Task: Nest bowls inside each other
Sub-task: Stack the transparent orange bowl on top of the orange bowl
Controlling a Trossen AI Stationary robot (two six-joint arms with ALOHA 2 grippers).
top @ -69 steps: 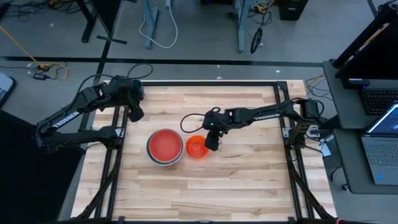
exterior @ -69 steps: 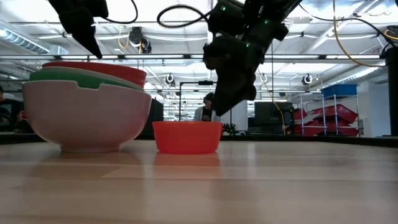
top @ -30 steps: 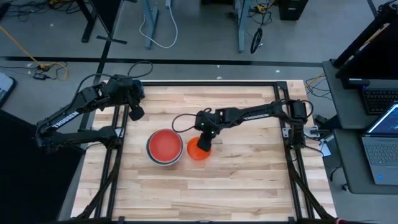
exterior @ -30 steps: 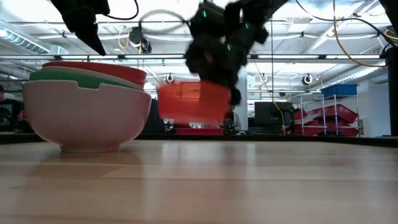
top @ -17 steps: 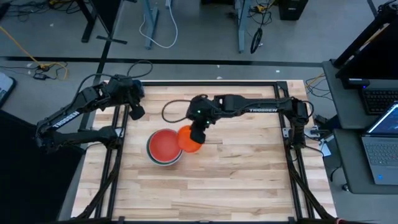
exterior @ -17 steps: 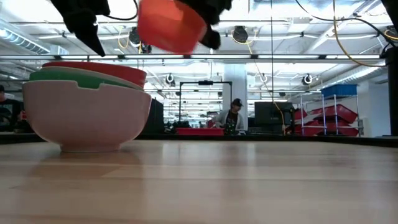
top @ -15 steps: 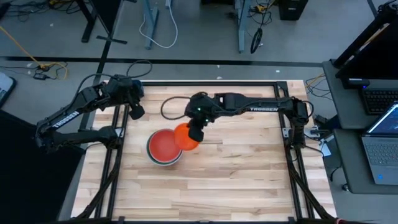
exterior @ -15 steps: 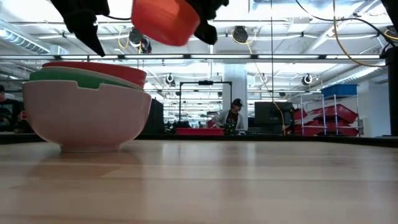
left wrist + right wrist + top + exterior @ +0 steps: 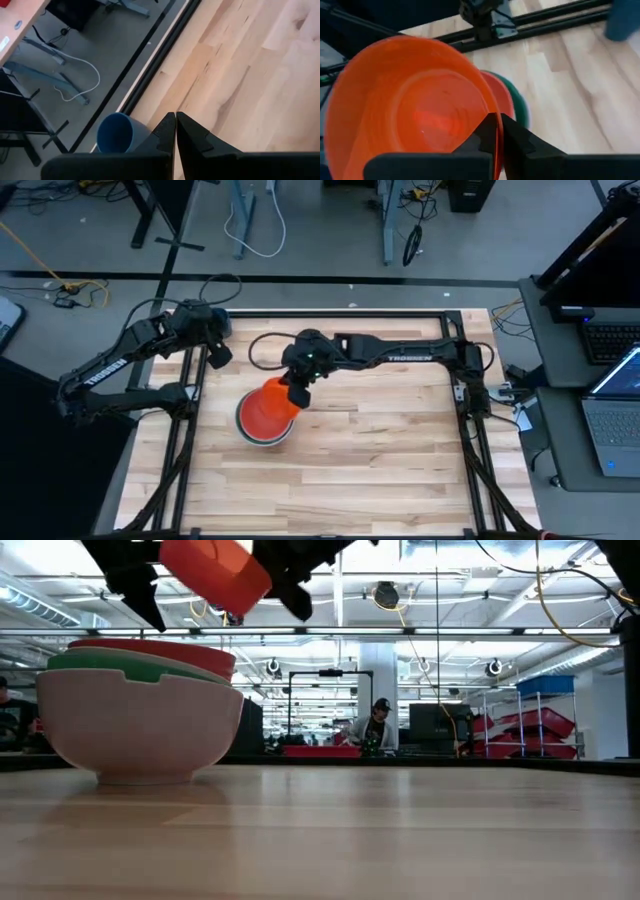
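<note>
The right hand (image 9: 296, 393), pinching the small orange bowl's (image 9: 271, 404) rim, has carried it over the stack (image 9: 140, 720). The counter (image 9: 400, 460) right of the stack is now bare. The left hand (image 9: 219, 356) waits clenched at the far-left edge.

blue cup (image 9: 116, 133), laptops (image 9: 612, 395), person (image 9: 377, 725)

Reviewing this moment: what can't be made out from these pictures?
- Smaller white bowl: not visible; in the low view only the large white bowl, green bowl and red bowl show in the stack.
- Stack's inside: in the high view the orange bowl, held by the right gripper, covers part of it.
- Blue cup: partly hidden behind the left gripper.
</note>
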